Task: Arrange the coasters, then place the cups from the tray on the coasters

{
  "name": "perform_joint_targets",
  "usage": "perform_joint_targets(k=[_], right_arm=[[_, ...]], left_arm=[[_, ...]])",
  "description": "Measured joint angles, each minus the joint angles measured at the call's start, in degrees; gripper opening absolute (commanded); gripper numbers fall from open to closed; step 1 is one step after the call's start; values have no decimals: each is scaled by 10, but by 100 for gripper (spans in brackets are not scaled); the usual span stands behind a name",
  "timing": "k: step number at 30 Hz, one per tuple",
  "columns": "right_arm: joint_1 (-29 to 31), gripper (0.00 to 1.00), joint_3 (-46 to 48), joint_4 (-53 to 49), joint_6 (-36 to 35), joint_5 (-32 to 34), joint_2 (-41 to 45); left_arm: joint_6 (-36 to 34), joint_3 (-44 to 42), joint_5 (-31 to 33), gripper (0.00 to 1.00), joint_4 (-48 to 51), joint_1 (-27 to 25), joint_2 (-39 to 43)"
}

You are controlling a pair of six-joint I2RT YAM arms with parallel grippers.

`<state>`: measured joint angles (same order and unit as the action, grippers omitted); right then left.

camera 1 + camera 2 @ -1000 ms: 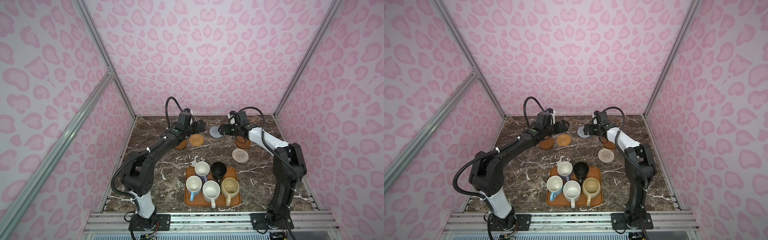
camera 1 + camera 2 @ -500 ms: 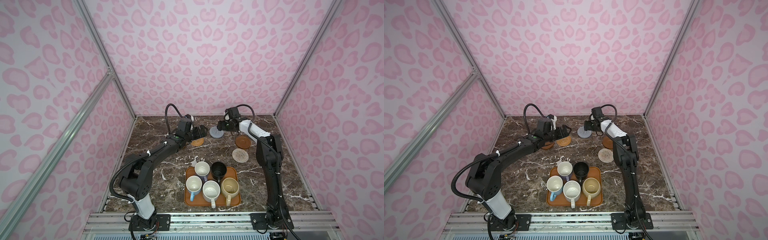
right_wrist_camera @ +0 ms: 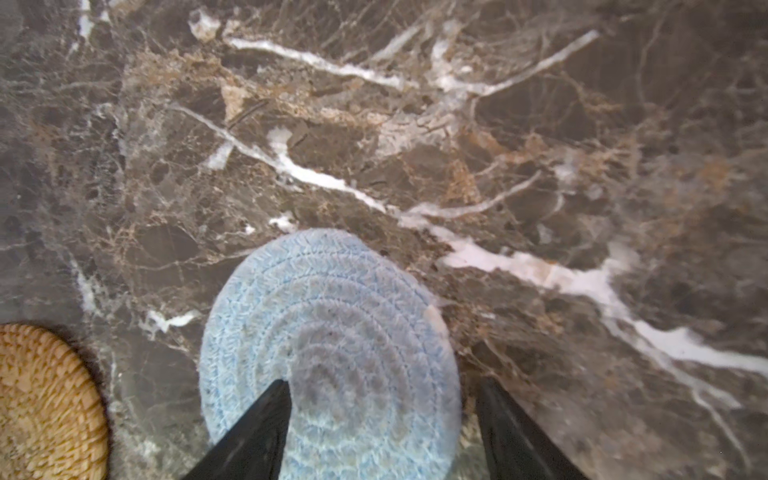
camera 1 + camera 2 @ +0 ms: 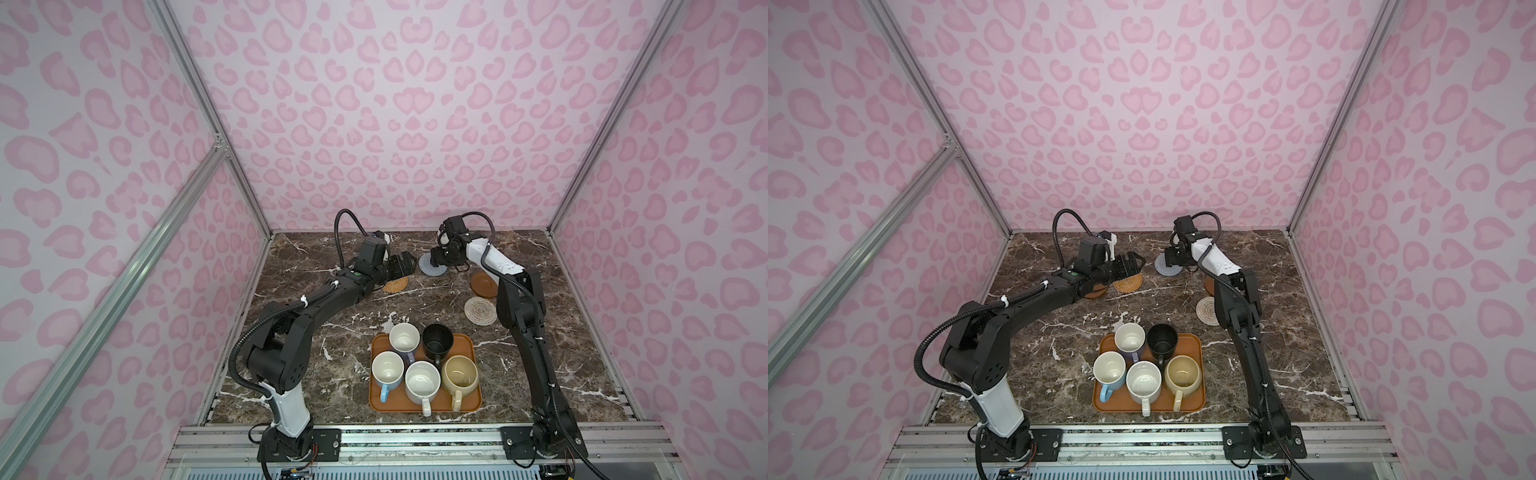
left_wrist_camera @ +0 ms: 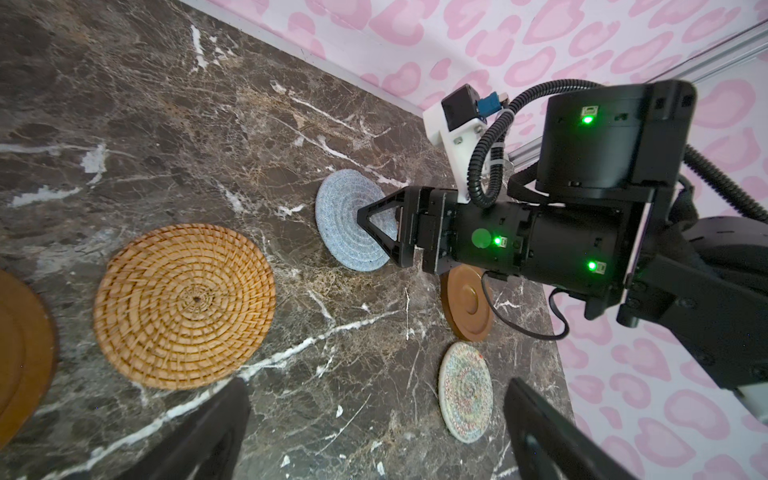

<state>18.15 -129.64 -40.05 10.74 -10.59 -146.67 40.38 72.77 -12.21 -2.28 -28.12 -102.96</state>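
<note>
Your right gripper (image 3: 382, 384) reaches low over the far table (image 4: 582, 332); your left gripper (image 4: 405, 264) hovers nearby.
Its fingers, partly parted, straddle the flat grey-blue coaster (image 3: 324, 299); the left gapes wide, empty. All five cups (image 4: 422, 380) stand in the tray (image 4: 466, 343).

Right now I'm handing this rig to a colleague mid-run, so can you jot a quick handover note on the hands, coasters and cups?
Left hand: open, holding nothing, above the table near the orange woven coaster.
Right hand: jaws apart, down over the grey-blue coaster; no grip visible.
Also flat on the table: brown coaster beside cream coaster; second brown coaster beside the orange one.
Cups: all five on the tray.
Done: no cup placed yet. Left: finish arranging coasters, then set each cup on one.
</note>
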Motion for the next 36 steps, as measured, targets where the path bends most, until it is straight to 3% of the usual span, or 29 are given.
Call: perform_joint_targets(k=[10, 28, 36], right_arm=[[28, 59, -44, -28, -24, 44, -28], [66, 58, 141, 23, -13, 73, 78], [68, 60, 121, 5, -10, 76, 72]], left_arm=[[0, -3, -4, 97, -7, 6, 1], [-4, -37, 1, 97, -7, 7, 34], [-4, -46, 1, 97, -8, 6, 40]])
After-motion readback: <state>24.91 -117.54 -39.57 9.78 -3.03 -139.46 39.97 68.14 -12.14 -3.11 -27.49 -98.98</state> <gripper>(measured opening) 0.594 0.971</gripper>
